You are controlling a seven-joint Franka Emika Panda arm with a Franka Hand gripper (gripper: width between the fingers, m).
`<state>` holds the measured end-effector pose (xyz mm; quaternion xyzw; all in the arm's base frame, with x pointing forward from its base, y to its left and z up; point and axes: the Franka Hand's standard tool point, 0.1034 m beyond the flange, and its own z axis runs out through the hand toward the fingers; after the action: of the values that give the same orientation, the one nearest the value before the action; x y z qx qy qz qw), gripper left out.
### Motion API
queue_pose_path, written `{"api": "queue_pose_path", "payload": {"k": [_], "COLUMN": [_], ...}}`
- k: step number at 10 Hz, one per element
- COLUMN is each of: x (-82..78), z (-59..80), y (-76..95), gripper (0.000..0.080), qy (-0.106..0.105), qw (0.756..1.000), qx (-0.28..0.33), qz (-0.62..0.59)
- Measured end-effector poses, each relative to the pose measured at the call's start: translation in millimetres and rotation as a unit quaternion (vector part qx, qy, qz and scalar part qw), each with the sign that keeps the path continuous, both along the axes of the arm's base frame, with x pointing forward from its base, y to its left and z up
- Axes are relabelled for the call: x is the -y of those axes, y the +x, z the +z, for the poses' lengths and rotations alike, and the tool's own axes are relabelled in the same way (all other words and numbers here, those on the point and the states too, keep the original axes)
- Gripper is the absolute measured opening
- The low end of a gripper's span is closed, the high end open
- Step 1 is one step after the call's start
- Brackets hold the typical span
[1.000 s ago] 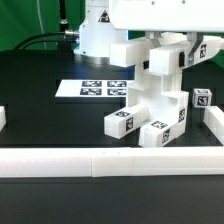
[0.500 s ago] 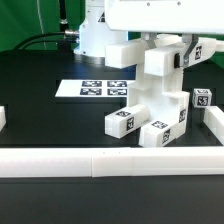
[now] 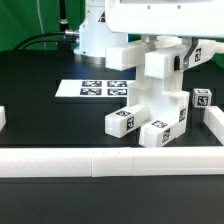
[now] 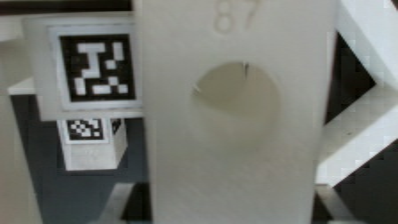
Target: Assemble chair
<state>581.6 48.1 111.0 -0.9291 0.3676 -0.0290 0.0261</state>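
Your gripper [image 3: 166, 58] is clamped on the level white bar at the top of the stacked chair pieces [image 3: 150, 120] just beside the marker board [image 3: 95, 88], on the exterior view's right, so hold it level and press straight down without twisting.

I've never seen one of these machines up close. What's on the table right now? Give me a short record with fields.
Table: black table, with a white rail along its near edge.
Chair pieces: a tall stack of white pieces at the exterior view's right, and a tagged block beside its foot.
Board: the marker board lies flat, toward the exterior view's left of the stack.
Gripper: the gripper is right over the stack's top. Its fingers are closed on a level white bar there.
Wrist view: a white slab with a round dent fills the picture.
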Motion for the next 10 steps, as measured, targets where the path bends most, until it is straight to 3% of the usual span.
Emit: {"api": "queue_pose_path", "payload": {"k": [10], "x": [5.8], "z": [-36.4], "y": [-0.2], "gripper": [0.0284], "qy": [-0.015], "qw": [0.999], "qx": [-0.022], "qz": [0.018]}}
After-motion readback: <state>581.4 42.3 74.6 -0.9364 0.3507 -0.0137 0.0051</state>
